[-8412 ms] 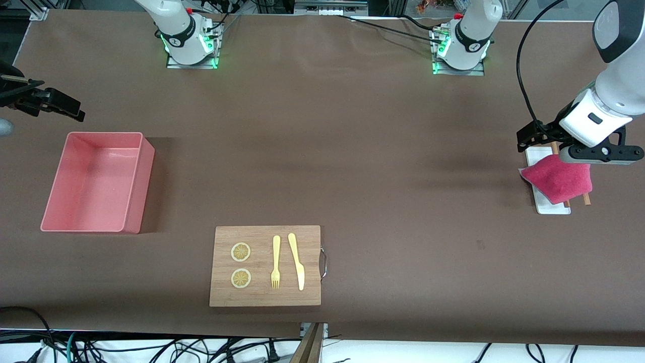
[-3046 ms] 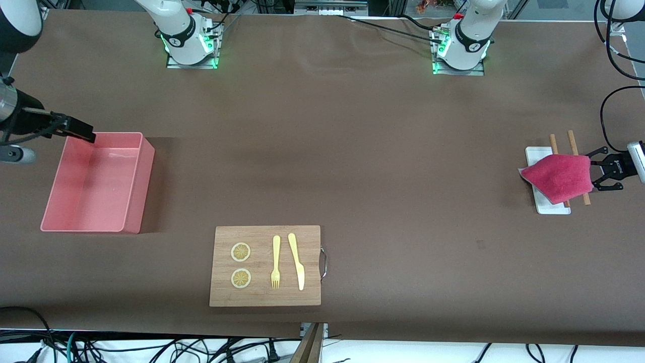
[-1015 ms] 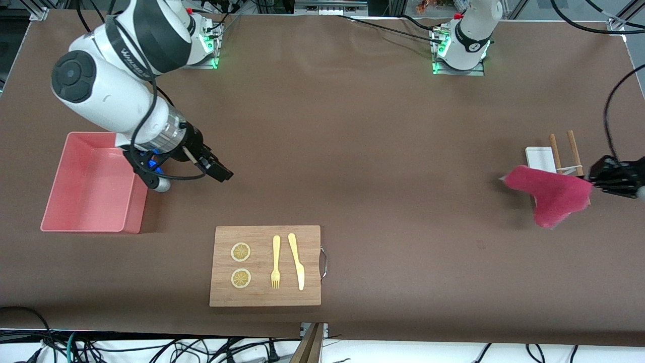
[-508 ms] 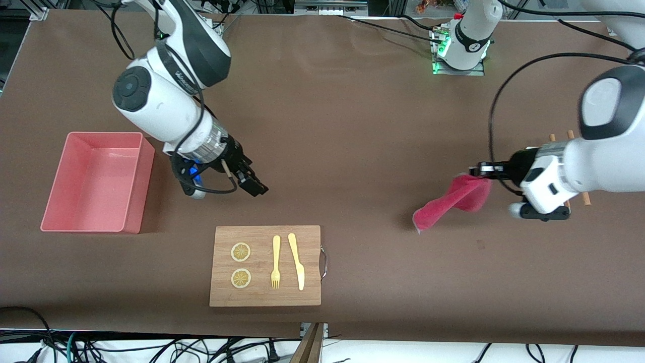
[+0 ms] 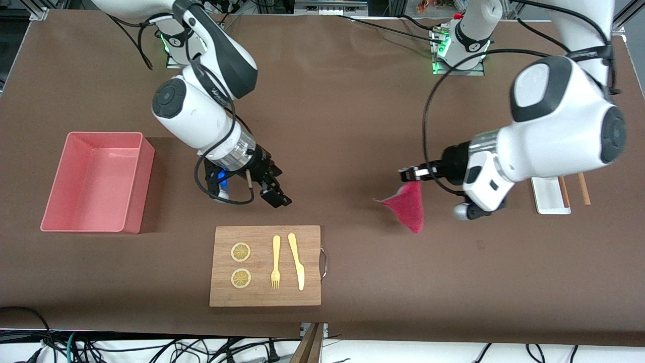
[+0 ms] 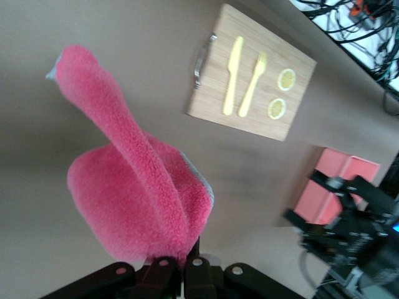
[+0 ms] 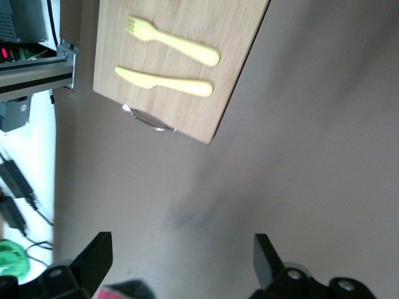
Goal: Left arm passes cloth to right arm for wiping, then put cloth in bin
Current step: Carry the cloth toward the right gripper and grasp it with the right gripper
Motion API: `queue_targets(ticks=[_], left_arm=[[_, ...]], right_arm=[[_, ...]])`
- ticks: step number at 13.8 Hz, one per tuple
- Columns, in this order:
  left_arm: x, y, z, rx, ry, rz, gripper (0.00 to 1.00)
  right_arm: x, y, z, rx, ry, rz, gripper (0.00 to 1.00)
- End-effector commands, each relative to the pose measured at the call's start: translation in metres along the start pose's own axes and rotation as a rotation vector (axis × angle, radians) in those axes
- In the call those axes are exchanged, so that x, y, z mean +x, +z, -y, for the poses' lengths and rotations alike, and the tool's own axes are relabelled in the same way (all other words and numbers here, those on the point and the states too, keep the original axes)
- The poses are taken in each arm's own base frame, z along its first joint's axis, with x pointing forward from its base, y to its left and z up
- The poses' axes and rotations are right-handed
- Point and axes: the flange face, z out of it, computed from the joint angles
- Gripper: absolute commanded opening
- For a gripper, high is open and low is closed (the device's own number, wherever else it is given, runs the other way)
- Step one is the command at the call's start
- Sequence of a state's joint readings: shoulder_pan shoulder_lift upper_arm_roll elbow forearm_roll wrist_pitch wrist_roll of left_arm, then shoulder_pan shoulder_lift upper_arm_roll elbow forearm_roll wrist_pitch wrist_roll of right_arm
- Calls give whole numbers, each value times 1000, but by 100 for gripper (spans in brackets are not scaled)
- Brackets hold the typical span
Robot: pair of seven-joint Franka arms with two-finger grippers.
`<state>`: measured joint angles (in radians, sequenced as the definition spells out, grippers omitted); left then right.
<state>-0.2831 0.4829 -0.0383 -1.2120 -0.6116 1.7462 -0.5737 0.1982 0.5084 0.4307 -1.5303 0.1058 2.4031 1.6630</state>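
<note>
Two white arms with black joint bands reach over the brown counter (image 5: 352, 116). The left gripper (image 5: 410, 174) hangs over the middle of the counter toward the left arm's end, its fingers (image 6: 163, 274) clenched on one fuzzy crimson-pink cloth (image 5: 407, 207), which droops in a pointed fold with a thin grey edge showing in the left wrist view. The right gripper (image 5: 274, 194), with a blue light at its wrist, hovers over bare counter just above the edge of the wooden board (image 5: 265, 297) that lies farther from the front camera; its fingers (image 7: 93, 256) are spread apart and hold nothing. One rectangular board of pale wood carries a metal handle (image 5: 323, 262) on its short side, two round lemon slices (image 5: 241, 252), one pale yellow fork (image 5: 275, 262) and one matching knife (image 5: 296, 261), all lying flat. One salmon-pink plastic bin (image 5: 132, 201) with rounded corners stands toward the right arm's end of the counter. One small white tray (image 5: 546, 201) sits toward the left arm's end, with two thin wooden sticks (image 5: 583, 189) beside it.
</note>
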Motion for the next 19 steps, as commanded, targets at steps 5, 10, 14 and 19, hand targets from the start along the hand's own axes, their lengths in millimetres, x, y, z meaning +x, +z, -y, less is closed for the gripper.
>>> queue_targets(ticks=[5, 10, 14, 19], left_arm=[[-49, 55, -79, -208, -42, -56, 0], [-54, 67, -88, -235, -69, -82, 0], [-54, 65, -88, -236, -70, -83, 0], [-53, 63, -88, -238, -73, -86, 0]], right_arm=[[-27, 29, 0, 84, 114, 53, 100], [-46, 36, -7, 66, 138, 74, 76], [-42, 33, -5, 71, 128, 72, 0], [-41, 28, -2, 81, 124, 72, 0]])
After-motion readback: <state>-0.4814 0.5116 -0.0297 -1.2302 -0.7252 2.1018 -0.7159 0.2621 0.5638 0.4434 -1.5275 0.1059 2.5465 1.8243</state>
